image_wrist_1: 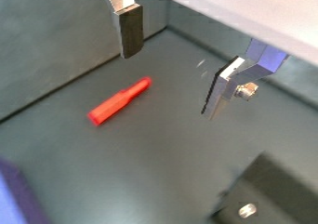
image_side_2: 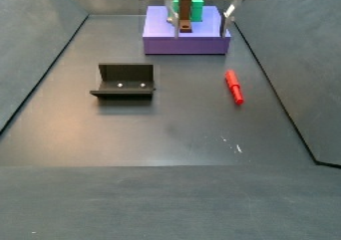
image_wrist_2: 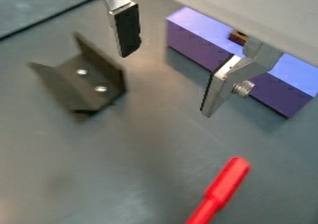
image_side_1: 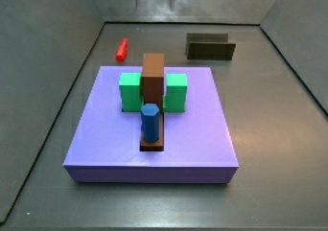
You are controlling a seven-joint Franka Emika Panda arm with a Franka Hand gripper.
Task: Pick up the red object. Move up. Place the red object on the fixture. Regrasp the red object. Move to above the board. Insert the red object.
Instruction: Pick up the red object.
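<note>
Dark grey walled floor tray (image_side_2: 160, 134)

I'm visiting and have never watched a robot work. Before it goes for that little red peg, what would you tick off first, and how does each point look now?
1. The gripper is open, nothing between its fingers: ok.
2. The red object lies flat on the floor, free of other things: ok.
3. The gripper is centred over the red object: not ok; in both wrist views it lies off to one side.
4. The fixture stands upright, nothing on it: ok.
5. A free hole in the board: cannot tell.
</note>
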